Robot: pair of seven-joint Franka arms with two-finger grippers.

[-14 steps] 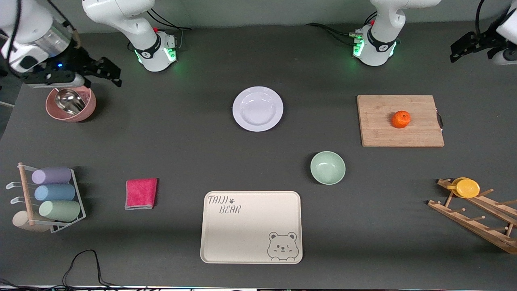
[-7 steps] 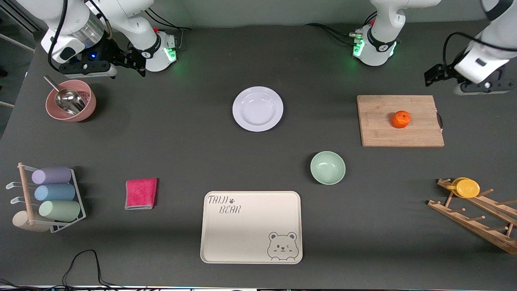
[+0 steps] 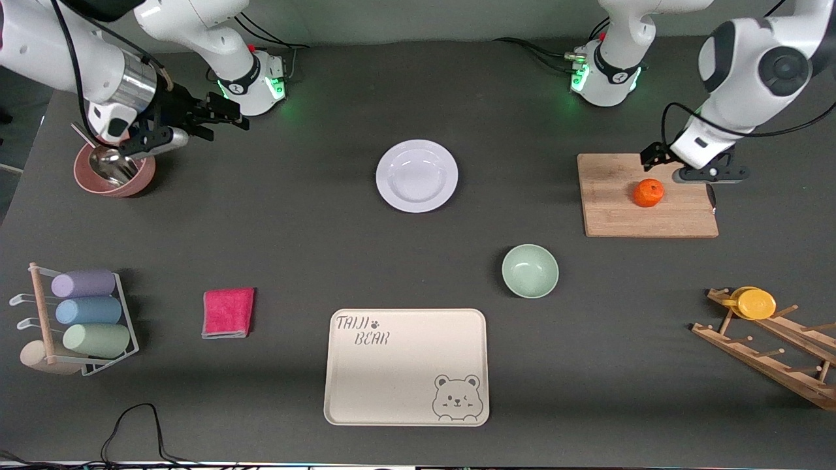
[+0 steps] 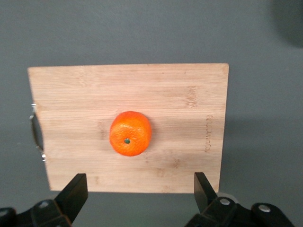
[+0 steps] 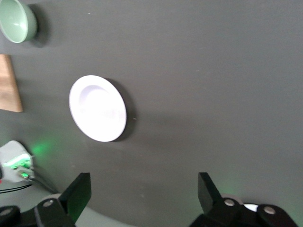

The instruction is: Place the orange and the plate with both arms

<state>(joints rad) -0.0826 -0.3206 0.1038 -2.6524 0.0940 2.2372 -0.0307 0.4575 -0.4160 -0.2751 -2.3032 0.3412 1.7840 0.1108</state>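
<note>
Since the earlier frames both arms have been swung inward from the table ends. The left gripper (image 3: 689, 171) is now held over the cutting board (image 3: 614, 215), at its edge nearest the robot bases, with its fingers (image 4: 75, 191) spread wide and nothing between them. The right gripper (image 3: 215, 117) has been carried to a spot over bare table beside the pink bowl (image 3: 140, 183) with the metal scoop (image 3: 108, 166); its fingers (image 5: 78, 191) are likewise seen wide apart and empty.

The orange (image 3: 648, 193) is found resting on the cutting board, toward the left arm's end of the table, just beside the left gripper. The plate (image 3: 417, 175) lies flat on the table about midway between the two bases, well apart from the right gripper, and farther from the front camera than the green bowl (image 3: 530, 271) and the bear tray (image 3: 339, 405).

The orange is judged light, slightly yielding and prone to roll, so it would best be taken across its widest middle with moderate pressure. The plate is judged stiff, glossy, slippery and breakable; as it lies flush on the table, only its broad rim can be pinched, one finger above and one slid beneath.
</note>
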